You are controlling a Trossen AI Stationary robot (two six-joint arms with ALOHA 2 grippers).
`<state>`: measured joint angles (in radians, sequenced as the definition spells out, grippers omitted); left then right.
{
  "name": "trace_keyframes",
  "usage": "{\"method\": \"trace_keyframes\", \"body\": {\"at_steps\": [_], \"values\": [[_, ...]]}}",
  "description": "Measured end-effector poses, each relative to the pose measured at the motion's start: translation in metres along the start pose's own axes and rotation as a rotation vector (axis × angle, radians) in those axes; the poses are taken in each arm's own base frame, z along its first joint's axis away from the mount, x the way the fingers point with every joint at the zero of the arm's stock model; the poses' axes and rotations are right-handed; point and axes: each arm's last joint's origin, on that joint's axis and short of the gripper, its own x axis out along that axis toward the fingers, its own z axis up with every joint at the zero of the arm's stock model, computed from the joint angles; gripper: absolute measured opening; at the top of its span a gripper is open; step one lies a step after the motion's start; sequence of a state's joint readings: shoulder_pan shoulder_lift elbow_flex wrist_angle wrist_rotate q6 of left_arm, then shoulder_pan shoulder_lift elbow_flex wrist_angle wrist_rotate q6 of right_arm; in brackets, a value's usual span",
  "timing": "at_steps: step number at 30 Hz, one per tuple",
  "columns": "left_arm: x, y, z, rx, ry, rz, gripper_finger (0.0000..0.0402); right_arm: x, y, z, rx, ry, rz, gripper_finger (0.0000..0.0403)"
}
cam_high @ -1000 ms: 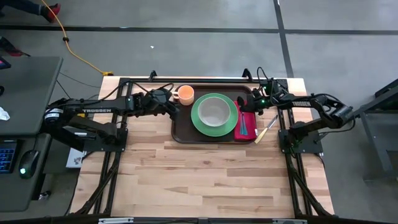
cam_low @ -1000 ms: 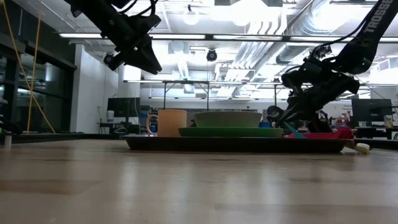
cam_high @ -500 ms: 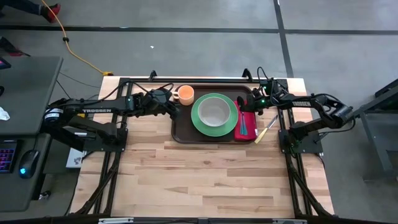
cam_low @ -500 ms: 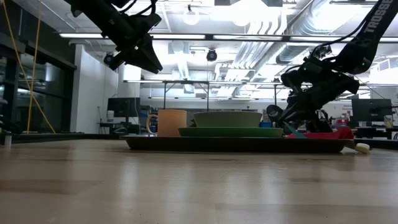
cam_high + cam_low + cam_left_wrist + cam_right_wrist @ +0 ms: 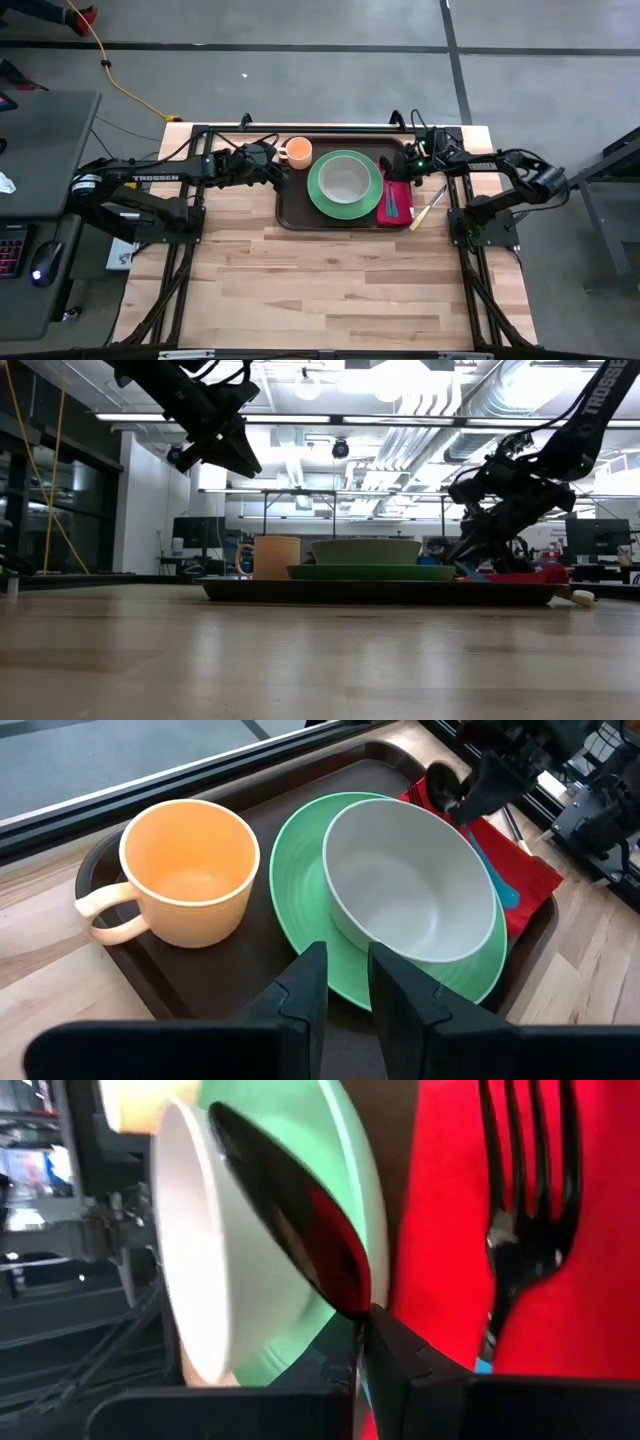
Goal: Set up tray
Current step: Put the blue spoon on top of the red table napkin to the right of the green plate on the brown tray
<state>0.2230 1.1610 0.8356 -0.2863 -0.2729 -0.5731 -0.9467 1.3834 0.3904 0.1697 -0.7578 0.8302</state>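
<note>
I saw the large dark brown rectangular plastic tray (image 5: 295, 213) lying flat at the far middle of the light wooden table (image 5: 330, 290), between the two arms, already loaded: an orange ceramic-looking mug (image 5: 298, 152) in its far left corner, a round green plate (image 5: 345, 207) in the middle with a pale bowl (image 5: 345, 179) on it, and a red cloth napkin (image 5: 399, 208) along the right side with a fork (image 5: 530, 1200) and a blue-handled utensil (image 5: 505, 885) on top. A pale-handled knife (image 5: 432, 206) lay on the wood just beside the right rim. The left gripper (image 5: 345, 982) hovered over the near left part of the tray with its fingers apart and nothing between them. The right gripper (image 5: 412, 166) was clamped on a dark spoon (image 5: 300, 1220), low over the napkin edge. I judged the tray stiff but smooth, and now rather heavy from the dishes — the bowl and mug could slide if it tilts. I would take hold at the raised rim on a short side, pinching lip and wall together, and keep it level — better to push it than to lift it with one arm.
</note>
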Motion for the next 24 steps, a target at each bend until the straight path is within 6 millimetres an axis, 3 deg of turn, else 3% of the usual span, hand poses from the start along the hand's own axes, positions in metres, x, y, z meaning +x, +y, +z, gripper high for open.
{"method": "trace_keyframes", "body": {"at_steps": [7, 24], "values": [[0.0, 0.0, 0.0, 0.0, 0.0, 0.0, 0.0106, 0.016, -0.006, 0.0, 0.001, 0.036, -0.004, 0.0], [0.0, 0.0, 0.0, 0.0, 0.001, -0.002, 0.0106, 0.013, -0.012, 0.004, 0.041, 0.005, -0.015, 0.0]]}}
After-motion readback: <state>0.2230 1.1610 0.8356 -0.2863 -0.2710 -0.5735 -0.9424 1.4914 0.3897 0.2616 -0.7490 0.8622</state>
